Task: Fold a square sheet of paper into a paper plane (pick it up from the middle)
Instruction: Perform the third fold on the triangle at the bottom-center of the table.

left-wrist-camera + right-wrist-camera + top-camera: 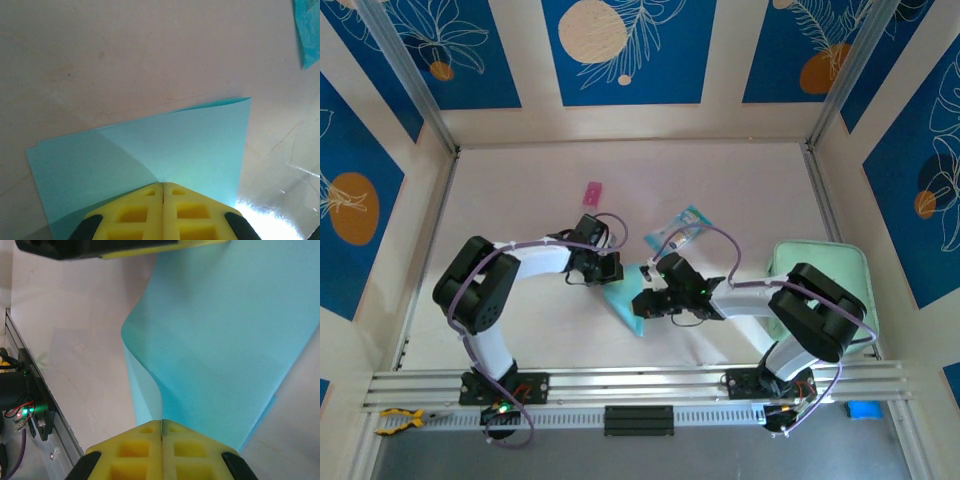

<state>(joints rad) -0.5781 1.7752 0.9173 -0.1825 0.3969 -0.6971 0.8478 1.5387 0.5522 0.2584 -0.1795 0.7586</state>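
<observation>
The square sheet of paper [623,297] is light blue and creased, and shows as a narrow wedge between the two grippers near the table's middle. My left gripper [612,270] sits at its upper end. In the left wrist view the yellow fingertips [163,186] are shut where a diagonal crease of the sheet [190,145] runs into them. My right gripper [642,304] is at the lower end. Its jaws [162,421] are shut on a raised edge of the sheet [235,340], which curves up from the table. The paper plane is out of view.
A teal-and-clear packet [682,228] lies just behind the right arm, its corner [306,30] at the left wrist view's right edge. A small pink item [592,192] lies further back. A mint-green bin [820,275] sits at the right. The metal rail [640,382] runs along the near edge.
</observation>
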